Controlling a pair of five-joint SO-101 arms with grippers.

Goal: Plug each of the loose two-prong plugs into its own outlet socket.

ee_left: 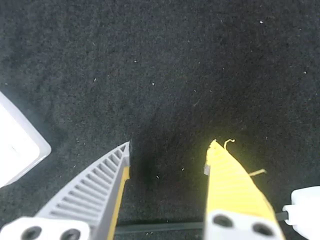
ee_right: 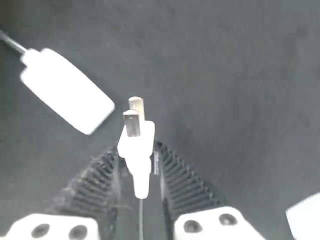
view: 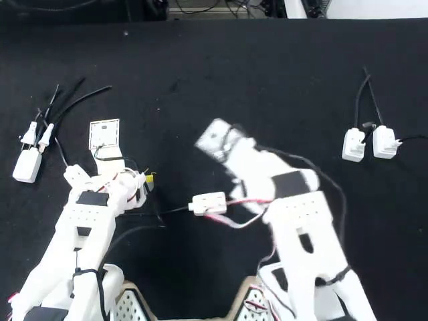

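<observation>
Right claw (ee_right: pixel 136 151) clamps a two-prong plug (ee_right: pixel 135 140), prongs jutting past its tips — a white corded block (ee_right: pixel 67 90), likely a socket, lies ahead, offset. Pinched narrowly, the plug could twist on contact; left claw (ee_left: pixel 167 151) gapes empty

Black felt-covered table (view: pixel 200 60), tangled dark cables (view: pixel 221 7) beyond its far edge, pale surface (view: pixel 374 8) behind

A black cloth (view: pixel 200 73) spreads across the whole surface (beyond its far edge, perhaps dark cables (view: pixel 221 8)).
</observation>
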